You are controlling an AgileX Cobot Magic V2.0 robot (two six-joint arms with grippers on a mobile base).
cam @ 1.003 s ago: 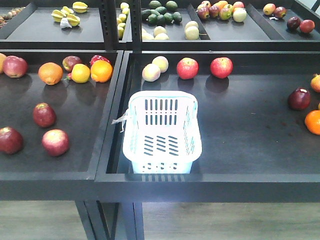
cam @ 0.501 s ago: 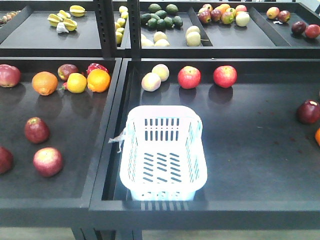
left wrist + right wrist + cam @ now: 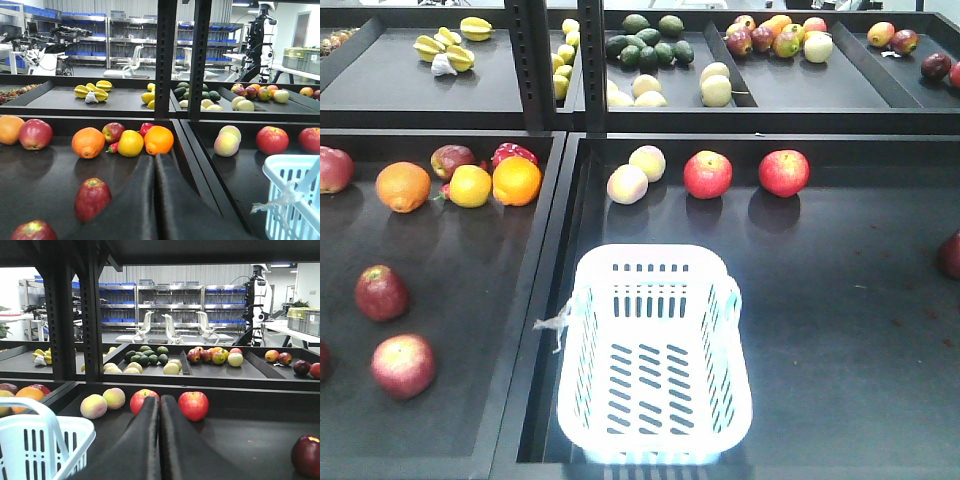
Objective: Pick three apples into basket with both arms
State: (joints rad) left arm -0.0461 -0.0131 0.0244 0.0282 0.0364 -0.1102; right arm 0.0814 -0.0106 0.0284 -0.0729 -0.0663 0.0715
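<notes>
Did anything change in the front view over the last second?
Only the viewpoint changed: the whole shelf slides down and grows in frame, as if the camera closed in. The basket and apples keep their places relative to each other. Nothing was taken hold of, and the basket is empty.

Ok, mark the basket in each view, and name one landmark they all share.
Front view: basket low centre, in the right-hand tray.
Left wrist view: bottom right corner, cut off by the picture's edge.
Right wrist view: bottom left corner, also cut off.
Shared landmark: the two pale fruits behind the basket, seen in all three views.
</notes>
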